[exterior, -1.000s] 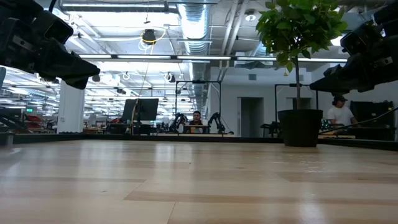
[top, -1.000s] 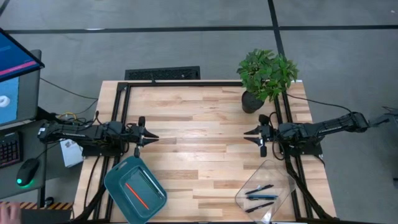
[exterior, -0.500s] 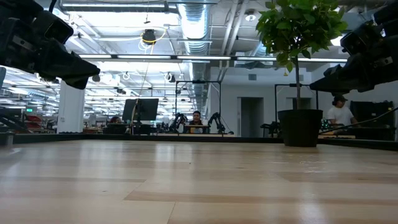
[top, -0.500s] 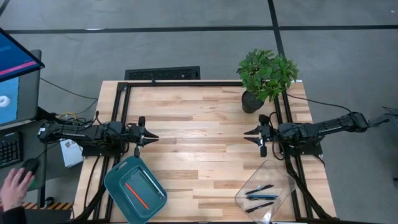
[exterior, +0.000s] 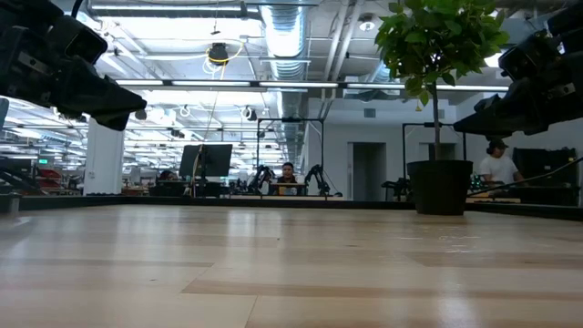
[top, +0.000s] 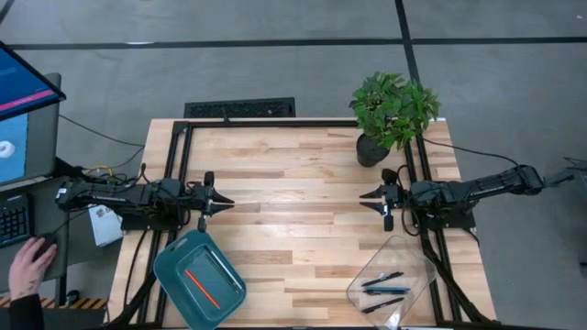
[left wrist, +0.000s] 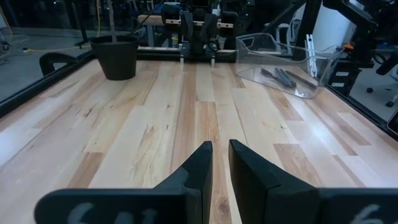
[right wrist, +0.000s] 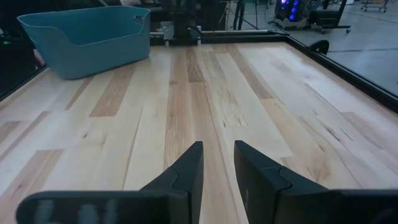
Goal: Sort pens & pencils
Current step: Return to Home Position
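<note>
Both arms hover over the wooden table and hold nothing. My left gripper (top: pixel 227 202) (left wrist: pixel 220 149) is at the left side, my right gripper (top: pixel 363 195) (right wrist: pixel 217 149) at the right side. They point at each other, each with its fingers shut to a narrow slit. One orange-red pencil (top: pixel 202 287) lies flat in the teal bin (top: pixel 174 261) at the near left. Three dark pens (top: pixel 383 291), one of them bluish, lie in the clear container (top: pixel 404 252) (left wrist: pixel 280 62) at the near right. No other pencils show.
A potted plant (top: pixel 393 115) (exterior: pixel 439 187) stands at the far right corner. Bare wood lies between the two grippers. Black frame rails run along the table's left and right sides. A person's hand (top: pixel 27 261) is on a mouse beyond the left edge.
Both arms have kept still. A person's hand has come to the mouse off the table's left edge.
</note>
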Available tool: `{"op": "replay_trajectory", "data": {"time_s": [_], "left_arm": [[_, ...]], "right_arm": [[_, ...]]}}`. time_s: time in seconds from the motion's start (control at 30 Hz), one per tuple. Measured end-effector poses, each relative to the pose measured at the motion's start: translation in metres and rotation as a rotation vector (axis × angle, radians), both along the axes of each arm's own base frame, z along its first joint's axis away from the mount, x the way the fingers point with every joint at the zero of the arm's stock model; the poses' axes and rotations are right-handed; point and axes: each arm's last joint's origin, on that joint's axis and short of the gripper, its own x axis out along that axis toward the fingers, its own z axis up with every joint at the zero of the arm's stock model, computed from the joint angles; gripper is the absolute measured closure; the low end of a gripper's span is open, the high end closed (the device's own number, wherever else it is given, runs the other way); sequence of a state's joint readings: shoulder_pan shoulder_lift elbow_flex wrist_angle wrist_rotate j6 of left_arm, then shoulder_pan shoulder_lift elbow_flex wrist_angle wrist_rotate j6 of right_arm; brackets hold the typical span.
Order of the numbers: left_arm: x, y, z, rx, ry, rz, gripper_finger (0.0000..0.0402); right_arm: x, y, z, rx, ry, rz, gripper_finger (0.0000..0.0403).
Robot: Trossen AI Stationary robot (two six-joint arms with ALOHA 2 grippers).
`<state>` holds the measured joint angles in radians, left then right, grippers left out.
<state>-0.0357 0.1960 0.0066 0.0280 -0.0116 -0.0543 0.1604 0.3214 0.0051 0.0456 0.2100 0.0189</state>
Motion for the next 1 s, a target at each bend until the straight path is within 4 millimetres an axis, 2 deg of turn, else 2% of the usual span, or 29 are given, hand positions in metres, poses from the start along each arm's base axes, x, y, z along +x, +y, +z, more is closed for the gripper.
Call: {"op": "replay_trajectory", "data": {"time_s": [1.0], "left_arm": [[0.0, 0.0, -0.0001, -0.001, 0.0, 0.0, 0.0358]], "right_arm": [[0.0, 0.0, 0.0, 0.0, 0.0, 0.0, 0.029]]}}
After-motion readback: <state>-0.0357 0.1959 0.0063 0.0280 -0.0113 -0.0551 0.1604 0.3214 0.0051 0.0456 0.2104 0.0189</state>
